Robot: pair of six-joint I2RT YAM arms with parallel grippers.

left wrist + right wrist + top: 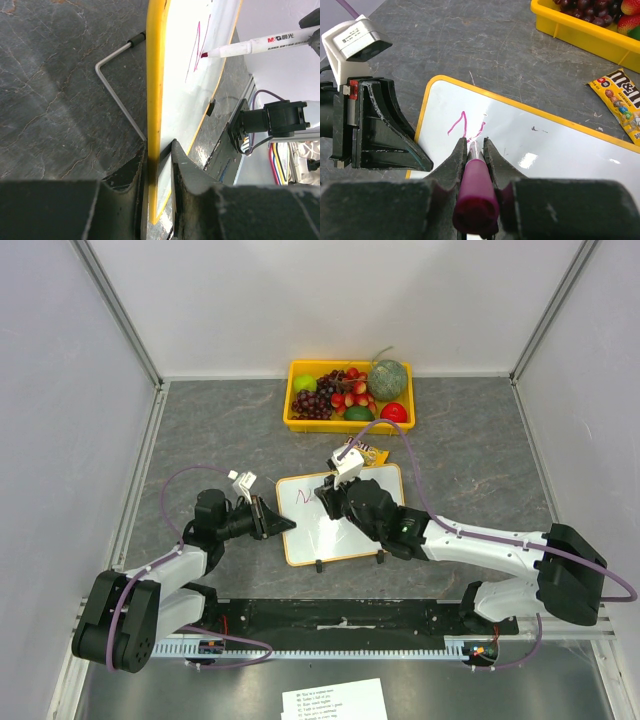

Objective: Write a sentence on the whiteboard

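Pink-capped white marker pinched in my R gripper, tip at pink strokes; blank of glossy orange-framed whiteboard runs rightward lengthwise. L gripper clamps its edge.

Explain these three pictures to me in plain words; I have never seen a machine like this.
It is a robot: a left arm and a right arm on a table, each ending in a two-finger gripper. One picture looks down from above; the other two come from wrist cameras. The left gripper clamps the edge of a small whiteboard. The right gripper holds a marker, tip at the board, beside a few pink strokes. Also there: a yellow tray of fruit, a candy bag and a printed sheet.
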